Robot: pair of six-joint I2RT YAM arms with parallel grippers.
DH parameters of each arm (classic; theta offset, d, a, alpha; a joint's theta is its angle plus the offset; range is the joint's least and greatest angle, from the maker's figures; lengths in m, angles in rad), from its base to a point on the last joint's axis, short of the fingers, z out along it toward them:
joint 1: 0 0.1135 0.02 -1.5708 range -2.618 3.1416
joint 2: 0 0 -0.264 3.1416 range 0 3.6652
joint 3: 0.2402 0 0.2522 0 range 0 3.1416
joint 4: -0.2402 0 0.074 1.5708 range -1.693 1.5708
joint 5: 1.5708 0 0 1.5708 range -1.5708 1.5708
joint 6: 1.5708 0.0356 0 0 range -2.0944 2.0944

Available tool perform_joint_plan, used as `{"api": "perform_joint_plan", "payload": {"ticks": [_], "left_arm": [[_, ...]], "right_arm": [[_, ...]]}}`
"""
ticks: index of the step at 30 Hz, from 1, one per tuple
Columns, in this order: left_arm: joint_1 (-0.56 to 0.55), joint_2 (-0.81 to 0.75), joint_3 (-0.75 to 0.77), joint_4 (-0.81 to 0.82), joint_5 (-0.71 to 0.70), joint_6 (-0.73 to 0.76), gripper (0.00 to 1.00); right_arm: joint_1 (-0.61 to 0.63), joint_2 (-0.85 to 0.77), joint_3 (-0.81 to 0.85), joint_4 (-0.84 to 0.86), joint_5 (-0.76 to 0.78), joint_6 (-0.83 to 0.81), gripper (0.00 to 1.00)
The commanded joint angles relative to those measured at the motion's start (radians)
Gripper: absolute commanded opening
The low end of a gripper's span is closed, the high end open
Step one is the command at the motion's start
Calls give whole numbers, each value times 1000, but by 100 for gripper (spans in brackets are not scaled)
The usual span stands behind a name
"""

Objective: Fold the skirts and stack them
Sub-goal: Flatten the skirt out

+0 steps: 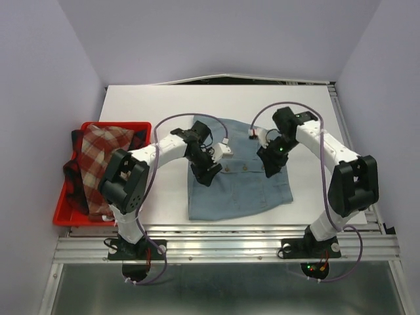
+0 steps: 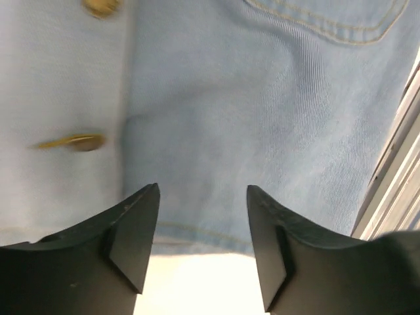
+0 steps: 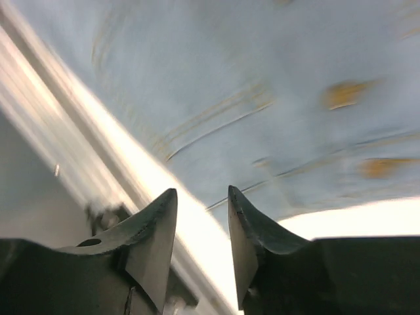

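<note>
Mostly flat, fine-ribbed denim skirt [image 1: 243,191], brassy buttons [image 2: 79,142]

Denim skirt [image 1: 239,190]: light blue, brass-coloured buttons [image 2: 79,142]. Checked skirt [image 1: 98,154]: brick-red and cream. Tray [image 1: 72,218]: plain red. Table [image 1: 315,118]: white.

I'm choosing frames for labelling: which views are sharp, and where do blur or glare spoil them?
Top external: sharp and evenly lit, with soft shadows on the denim skirt. Left wrist: weave crisp, brass buttons slightly smeared, table strip overexposed. Right wrist: heavy motion blur streaks the stitching and buttons; the table edge glares white.
</note>
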Motion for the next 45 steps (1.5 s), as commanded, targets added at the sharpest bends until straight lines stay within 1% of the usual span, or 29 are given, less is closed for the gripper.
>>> {"api": "perform_joint_plan", "payload": {"ticks": [1, 2, 3, 4, 5, 6, 9, 10, 12, 13, 14, 16, 17, 18, 20, 21, 24, 30, 31, 33, 34, 36, 37, 39, 41, 42, 43, 44, 45], "left_arm": [[93, -52, 253, -88, 100, 73, 71], [134, -33, 354, -76, 103, 45, 75], [155, -15, 355, -57, 105, 18, 75], [175, 8, 451, -36, 108, -4, 80], [195, 62, 502, 1, 114, -22, 89], [226, 93, 592, 29, 100, -86, 99], [264, 234, 741, 107, 48, -165, 99], [287, 307, 830, 150, 18, -233, 99], [306, 384, 919, 168, 13, -281, 98], [321, 421, 1006, 173, 24, -307, 97], [327, 496, 1047, 172, 22, -318, 96], [332, 562, 1144, 161, 19, -326, 95], [335, 614, 1163, 155, 10, -326, 94], [337, 633, 1173, 161, 1, -328, 94], [341, 665, 1162, 181, -15, -329, 93], [341, 674, 1150, 185, -16, -328, 93], [341, 714, 1150, 173, -48, -325, 92], [341, 749, 1138, 78, -105, -277, 79], [343, 745, 1112, 72, -110, -257, 73], [343, 731, 1088, 69, -119, -243, 65], [344, 726, 1072, 67, -116, -237, 58], [349, 717, 1062, 61, -105, -220, 53], [349, 716, 1062, 61, -105, -219, 46], [354, 714, 1076, 56, -101, -208, 37], [355, 717, 1088, 50, -99, -202, 35], [355, 720, 1094, 47, -96, -194, 33], [355, 722, 1104, 44, -101, -191, 26], [355, 722, 1110, 44, -99, -188, 22], [355, 722, 1113, 44, -99, -183, 18]], "right_arm": [[-103, 20, 266, 67, -64, 67, 43], [-130, 49, 308, 90, -26, 108, 44], [-144, 77, 343, 123, 3, 108, 44], [-156, 104, 371, 159, 26, 140, 44], [-169, 164, 427, 221, 50, 156, 44], [-193, 195, 455, 254, 89, 170, 44], [-222, 322, 566, 335, 150, 191, 44], [-236, 353, 595, 348, 159, 193, 44], [-250, 437, 682, 349, 172, 191, 45], [-264, 459, 704, 351, 173, 185, 45], [-264, 477, 724, 354, 175, 178, 46], [-278, 523, 758, 352, 167, 150, 51], [-288, 534, 762, 352, 157, 139, 58], [-288, 542, 764, 352, 156, 130, 59], [-288, 558, 750, 348, 152, 96, 67], [-288, 560, 727, 346, 143, 81, 69], [-288, 575, 698, 357, 146, 69, 69], [-298, 618, 670, 358, 152, 35, 66], [-298, 623, 670, 357, 149, 32, 66], [-298, 632, 675, 354, 149, 26, 62], [-298, 643, 678, 349, 146, 15, 61], [-298, 647, 679, 339, 146, 6, 56], [-298, 651, 678, 336, 149, -5, 54], [-298, 649, 676, 334, 149, -11, 49], [-298, 651, 681, 336, 149, -10, 48], [-298, 651, 684, 336, 147, -11, 43], [-298, 649, 690, 336, 141, -13, 38], [-298, 651, 693, 334, 138, -13, 35], [-298, 651, 698, 335, 134, -11, 27]]}}
